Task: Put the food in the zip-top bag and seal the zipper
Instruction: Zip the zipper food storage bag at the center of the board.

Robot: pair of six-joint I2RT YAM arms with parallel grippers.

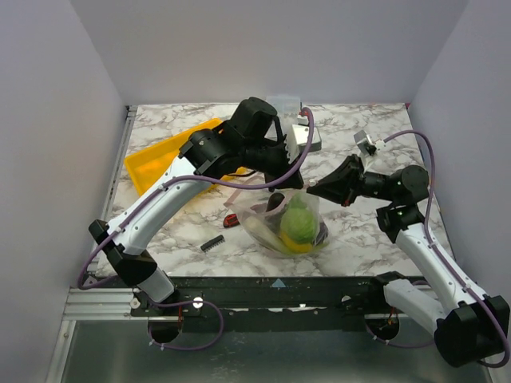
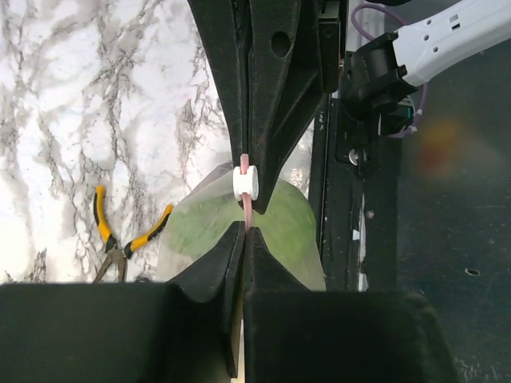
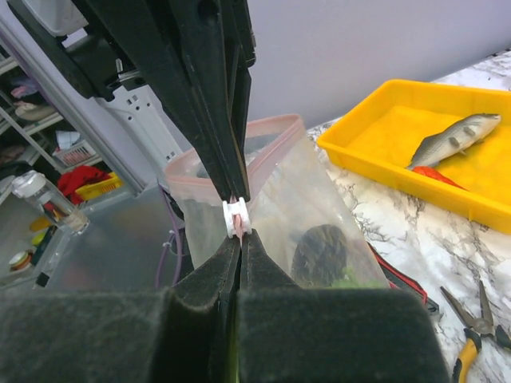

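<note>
The left arm [image 1: 160,206] and right arm [image 1: 427,243] bend inward, left gripper [image 1: 287,186] and right gripper [image 1: 312,190] meeting tip to tip, each pinched closed on the zipper [image 3: 275,125].

Marble-top table [image 1: 367,239]. Zip-top bag [image 1: 291,227] rests on it. Just left of bag: red-handled knife [image 1: 231,221], then small black part [image 1: 211,243]. Yellow-handled pliers [image 2: 112,255] near bag. Yellow tray [image 1: 152,163] further left and back, small box [image 1: 306,140] behind bag.

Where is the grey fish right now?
The grey fish lies in the yellow tray, at the upper right of the right wrist view, apart from the zip-top bag.
</note>
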